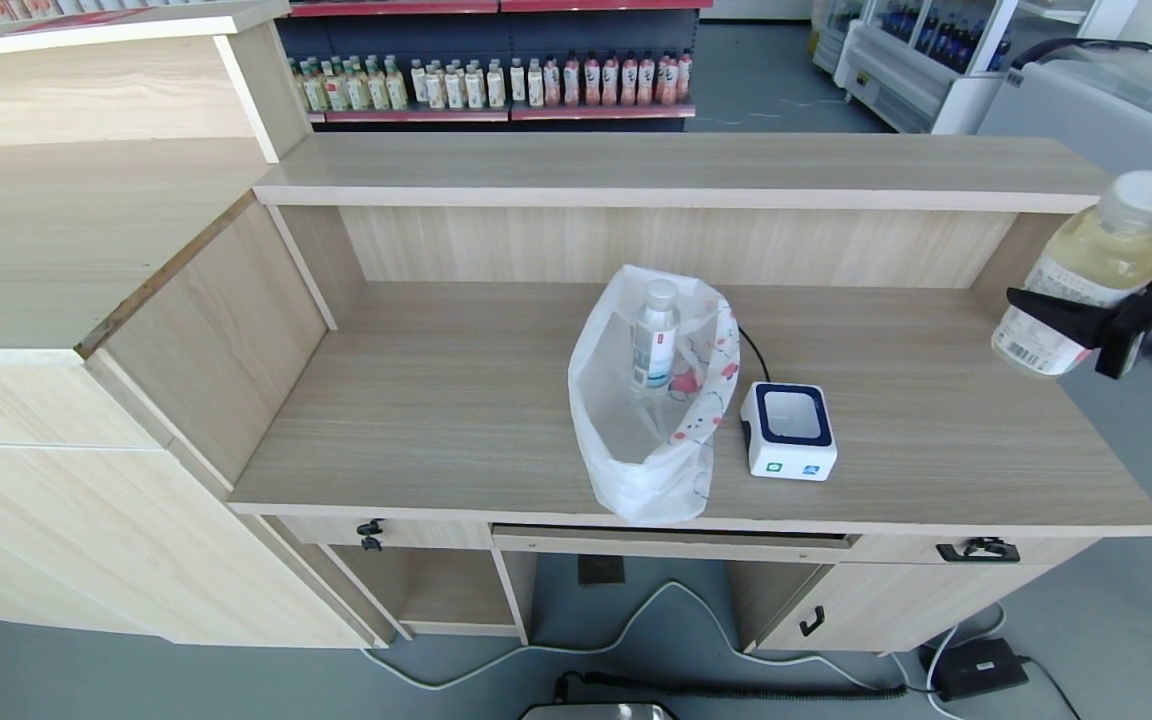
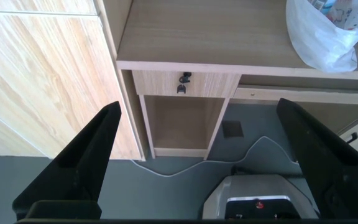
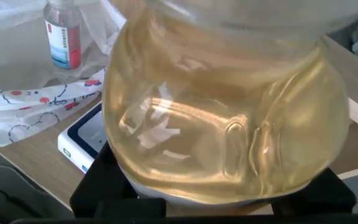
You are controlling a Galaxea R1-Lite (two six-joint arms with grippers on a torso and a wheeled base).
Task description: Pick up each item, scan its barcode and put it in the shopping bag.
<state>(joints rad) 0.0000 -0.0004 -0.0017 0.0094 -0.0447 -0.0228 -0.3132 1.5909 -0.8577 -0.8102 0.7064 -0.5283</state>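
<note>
Shop shelves point(image 1: 496, 85) of drinks stand far behind the pale wooden desk point(image 1: 456, 400), where a shopping bag point(image 1: 626, 450) holding a small bottle point(image 1: 656, 340) stands just left of the scanner point(image 1: 788, 430), the right hand point(image 1: 1061, 310) pinching a yellow drink bottle point(image 1: 1086, 265) above its right end, the left hand point(image 2: 199, 107) spread, low at the near left

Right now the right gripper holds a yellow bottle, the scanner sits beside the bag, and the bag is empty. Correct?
No, the bag is not empty: the head view shows a small bottle standing in it. The right gripper does hold the yellow bottle, and the scanner does sit beside the bag.
</note>
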